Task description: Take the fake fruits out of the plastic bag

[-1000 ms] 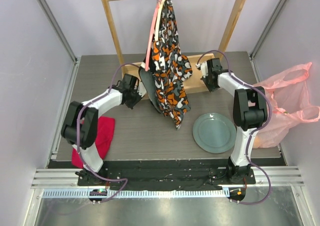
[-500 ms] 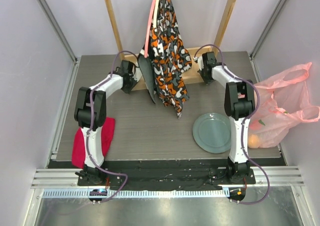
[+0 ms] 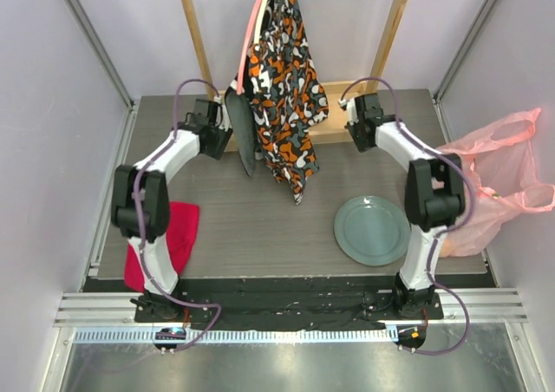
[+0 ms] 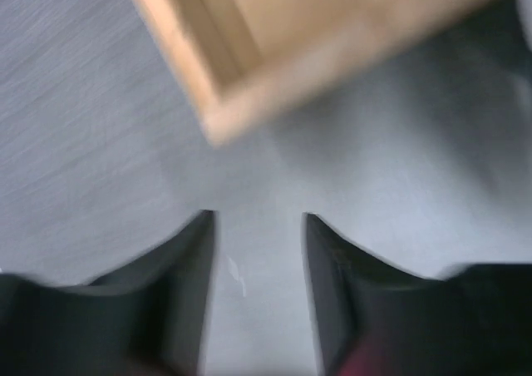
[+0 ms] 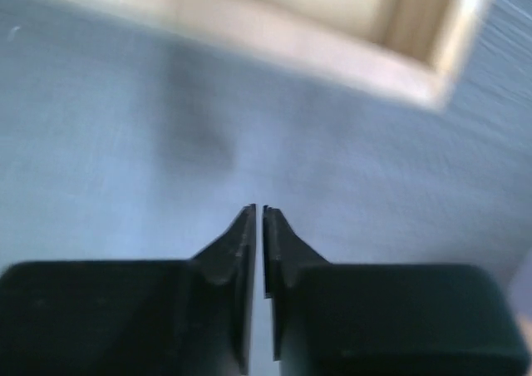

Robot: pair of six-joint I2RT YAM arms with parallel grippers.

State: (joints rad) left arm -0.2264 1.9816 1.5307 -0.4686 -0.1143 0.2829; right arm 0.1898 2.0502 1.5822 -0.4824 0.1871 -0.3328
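Note:
The pink plastic bag (image 3: 503,179) lies crumpled at the table's right edge, partly behind my right arm's elbow. I cannot make out the fake fruits inside it from the top view. Neither gripper is near the bag. My left gripper (image 3: 224,121) hovers by the left end of the wooden rack's base (image 4: 249,76), open, with only bare table between its fingers (image 4: 187,284). My right gripper (image 3: 354,121) is by the base's right end (image 5: 349,35). Its jaws are parted by a thin slit and hold nothing (image 5: 258,211).
An orange-black-white patterned garment (image 3: 279,75) hangs from the rack at back centre. A grey-green plate (image 3: 372,230) sits front right, beside the bag. A red cloth (image 3: 178,236) lies under the left arm. Grey walls close in both sides.
The left gripper has opened and the right jaws have parted slightly. The left forearm shifted along the rack base; the right elbow stayed beside the bag. The garment swayed left.

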